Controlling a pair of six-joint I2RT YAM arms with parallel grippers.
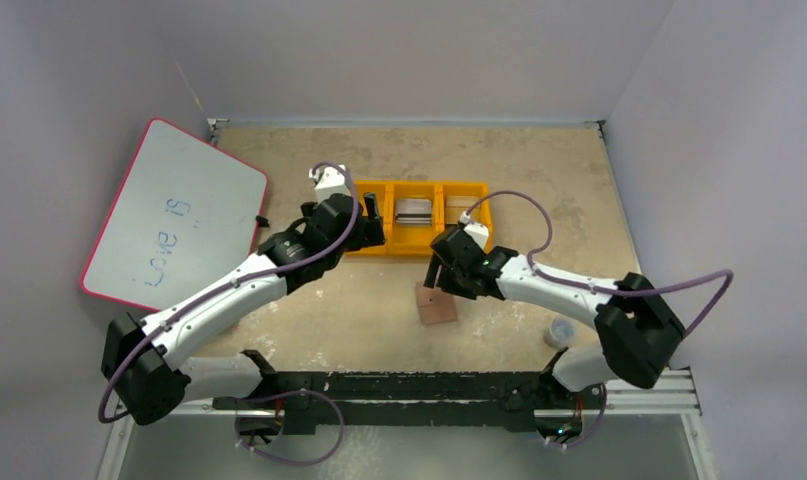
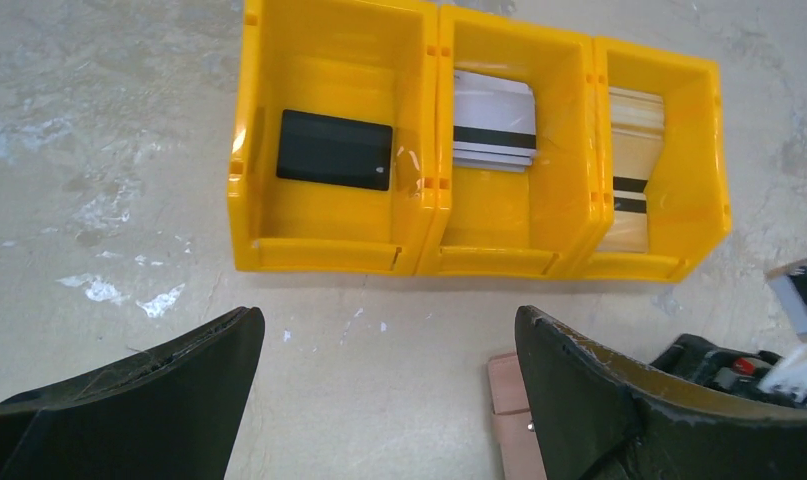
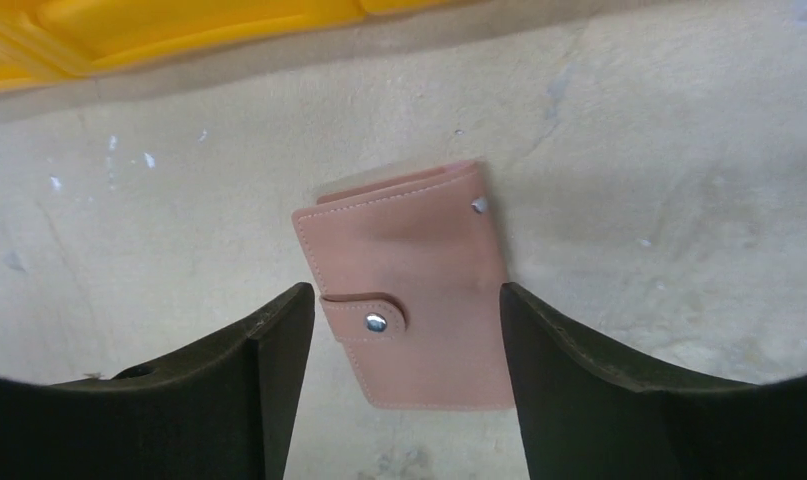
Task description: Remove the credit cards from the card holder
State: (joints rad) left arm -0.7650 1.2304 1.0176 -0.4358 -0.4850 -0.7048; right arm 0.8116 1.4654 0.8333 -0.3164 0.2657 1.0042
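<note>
The card holder [image 3: 409, 290] is a tan-pink leather wallet lying flat on the table, folded shut with its snap tab fastened. It also shows in the overhead view [image 1: 437, 303] and partly behind a finger in the left wrist view [image 2: 509, 400]. The credit cards are hidden inside it. My right gripper [image 3: 404, 292] hangs over it, open, one finger on each side; the left finger is clear of the leather and the right finger is at its edge. My left gripper [image 2: 387, 315] is wide open and holds nothing, just in front of the yellow tray [image 2: 329, 255].
The yellow three-compartment tray [image 1: 419, 250] holds a black card [image 2: 334, 150] on the left and striped cards [image 2: 494, 130] in the middle and right bins. A pink-edged whiteboard [image 1: 174, 215] leans at the far left. A small clear cup [image 1: 559, 330] stands by the right arm.
</note>
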